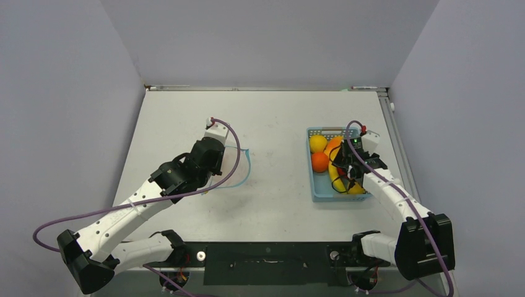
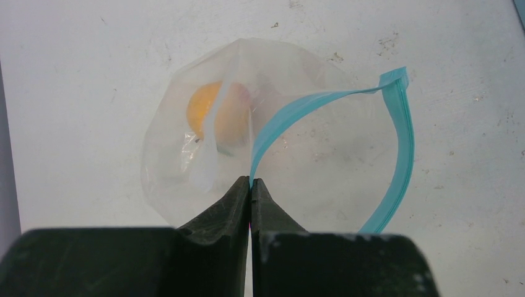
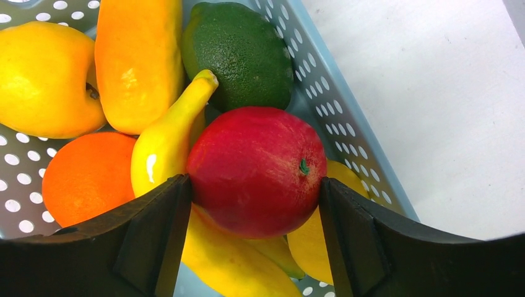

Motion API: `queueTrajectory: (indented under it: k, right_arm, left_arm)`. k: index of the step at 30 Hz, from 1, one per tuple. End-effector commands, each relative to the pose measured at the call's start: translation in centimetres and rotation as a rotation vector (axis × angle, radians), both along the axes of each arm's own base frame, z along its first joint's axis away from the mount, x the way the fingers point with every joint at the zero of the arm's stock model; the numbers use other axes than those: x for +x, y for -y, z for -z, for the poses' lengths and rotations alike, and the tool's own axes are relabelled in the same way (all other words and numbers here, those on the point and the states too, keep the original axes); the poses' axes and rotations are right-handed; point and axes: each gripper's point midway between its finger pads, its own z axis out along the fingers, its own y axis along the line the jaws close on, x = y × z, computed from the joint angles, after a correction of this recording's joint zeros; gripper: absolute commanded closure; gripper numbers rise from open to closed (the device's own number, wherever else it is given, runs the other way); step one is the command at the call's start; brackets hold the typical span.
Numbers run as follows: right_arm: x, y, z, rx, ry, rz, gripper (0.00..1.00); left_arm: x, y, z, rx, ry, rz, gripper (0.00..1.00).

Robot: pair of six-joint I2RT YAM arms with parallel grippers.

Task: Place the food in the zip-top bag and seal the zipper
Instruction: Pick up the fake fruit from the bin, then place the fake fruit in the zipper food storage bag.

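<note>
- Left gripper point(image 2: 251, 183): jaws pressed together, pinching the blue zipper strip point(image 2: 405, 136) at the mouth of the clear bag point(image 2: 297, 154)
- Bag: hangs from the left gripper, left of centre; the mouth gapes, with the strip bowed out in a wide loop to the right
- Bag contents: one orange round fruit point(image 2: 213, 111) shows through the plastic at the far end; anything else inside is too blurred to tell
- Right gripper point(image 3: 254, 185): lowered into the light blue basket point(image 3: 347, 124) at the right side of the table, well apart from the bag; its two fingers point(image 3: 155, 229) are set against opposite sides of a red fruit point(image 3: 254, 154), gripping it
- Red fruit: rests on top of the yellow bananas point(image 3: 167, 136) in the basket
- Other basket contents: a green fruit point(image 3: 241, 52) touching the right wall, an orange round point(image 3: 86, 176), a yellow round point(image 3: 43, 80) and a long orange piece point(image 3: 136, 55)
</note>
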Motion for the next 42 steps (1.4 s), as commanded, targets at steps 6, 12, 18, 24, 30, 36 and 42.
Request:
queueTrajectory:
  k: [6, 12, 18, 24, 30, 36, 42]
  right_arm:
    - [0.7, 0.1, -4.0, 0.004, 0.108, -0.015, 0.63]
    - [1.1, -1.1, -7.5, 0.05, 0.185, -0.074, 0.7]
    - [1.5, -4.6, -10.9, 0.127, 0.269, -0.202, 0.71]
    - [1.7, -9.5, -13.2, 0.158, 0.312, -0.342, 0.71]
    - [1.3, -13.8, -15.0, 0.213, 0.364, -0.481, 0.71]
    - [0.5, -17.2, -16.1, 0.223, 0.38, -0.587, 0.72]
    - [-0.5, -20.7, -17.0, 0.259, 0.399, -0.697, 0.72]
  left_arm:
    - [0.8, 0.3, -1.1, -0.038, 0.043, -0.016, 1.0]
    - [0.8, 0.3, -1.1, -0.039, 0.046, -0.018, 1.0]
    - [0.8, 0.2, -1.2, -0.039, 0.047, -0.021, 1.0]
    - [0.8, 0.2, -1.2, -0.039, 0.049, -0.022, 1.0]
    - [0.8, 0.2, -1.2, -0.041, 0.049, -0.022, 1.0]
    - [0.8, 0.2, -1.3, -0.042, 0.051, -0.023, 1.0]
    - [0.8, 0.2, -1.3, -0.041, 0.051, -0.023, 1.0]
